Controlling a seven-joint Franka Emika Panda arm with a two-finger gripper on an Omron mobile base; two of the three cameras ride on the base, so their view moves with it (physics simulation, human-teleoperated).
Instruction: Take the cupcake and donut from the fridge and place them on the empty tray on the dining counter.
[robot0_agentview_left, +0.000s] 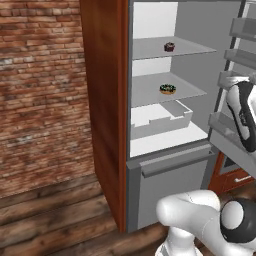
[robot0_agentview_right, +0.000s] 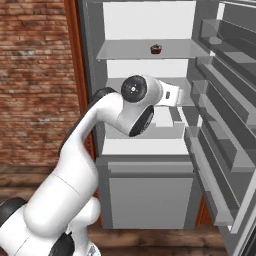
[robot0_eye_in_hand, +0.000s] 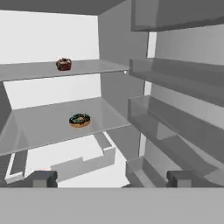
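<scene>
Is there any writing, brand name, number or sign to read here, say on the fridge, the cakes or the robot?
None readable: only small, unreadable lettering shows on the dark part of the robot's arm.
The fridge, its shelves and door bins are plain grey.
The donut carries sprinkles, not letters.
The cupcake is unmarked.
The gripper shows no marking.
The brick wall bears no sign.

Flat, even rendered light; the fridge (robot0_agentview_left: 165, 75) interior's white back wall glows brightest. Shadows are soft and faint, no glare. All views look slightly coarse, without edge distortion.
</scene>
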